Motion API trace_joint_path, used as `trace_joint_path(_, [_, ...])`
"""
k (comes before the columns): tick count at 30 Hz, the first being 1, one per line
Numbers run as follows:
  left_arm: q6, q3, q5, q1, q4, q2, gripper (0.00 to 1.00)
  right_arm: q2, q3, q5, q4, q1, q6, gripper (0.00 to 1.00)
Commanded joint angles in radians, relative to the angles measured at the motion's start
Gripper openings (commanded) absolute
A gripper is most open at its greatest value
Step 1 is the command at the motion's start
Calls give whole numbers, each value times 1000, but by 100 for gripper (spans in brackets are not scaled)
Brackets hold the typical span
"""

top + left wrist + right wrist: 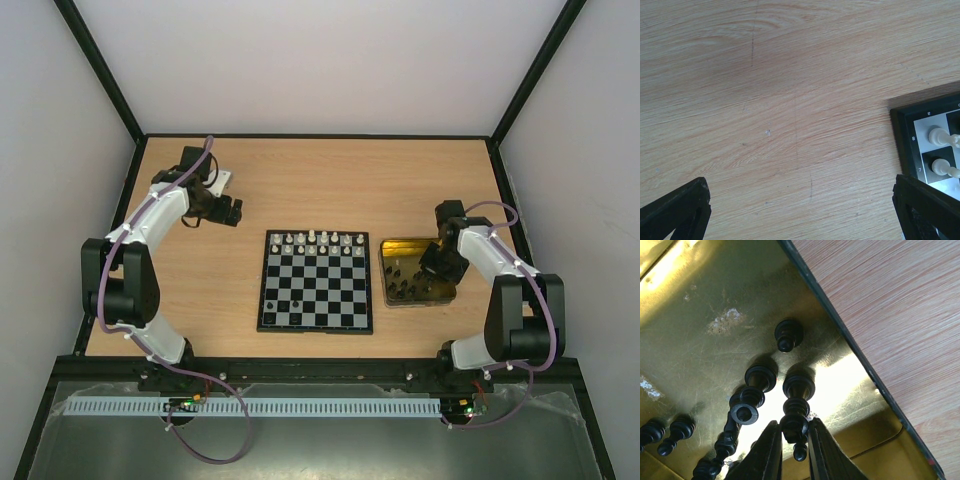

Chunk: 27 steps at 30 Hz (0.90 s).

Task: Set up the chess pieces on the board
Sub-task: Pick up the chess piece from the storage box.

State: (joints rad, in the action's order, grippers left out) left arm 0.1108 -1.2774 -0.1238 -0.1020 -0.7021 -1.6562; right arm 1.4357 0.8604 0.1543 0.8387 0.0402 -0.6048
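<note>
Your right fingers are pinched on the upper stem of a small black turned chess piece standing in the shiny gold rectangular tray. Some other black pieces nearby are partly cut off at the frame's bottom edge. Your left fingers stand wide apart, holding nothing, over the wooden tabletop beside the black-and-silver checked board, whose far rows carry white pieces.

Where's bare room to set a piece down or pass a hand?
Free: table left of the board, under the open left fingers; far table behind board; the board's middle rows. Crowded: board's far two rows of white pieces; gold tray around the right fingers, pinching a black piece among others.
</note>
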Motion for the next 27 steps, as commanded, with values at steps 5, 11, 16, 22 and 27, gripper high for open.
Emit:
trace_joint_path(5, [-3,-19,-10,-4,-12,8,99,19,-19,-25,-19,-5,10,16])
trace_joint_path(11, [-2,-18,-11,-4,-13,9,99,14,-32,-27,-25,-6,9,20])
trace_joint_path(16, [-1,-18,-13,-4,-11,9,99,8,-33,-31,-21,-5,7,14])
trace_joint_path(22, [-2,-13,-13,-4,-9,9,99,2,-31,-33,-16,-6,5,6])
trace_joint_path(27, [-2,-8,-14,-4,-7,14,99,-8,-8,-35,7,-5,-1,3])
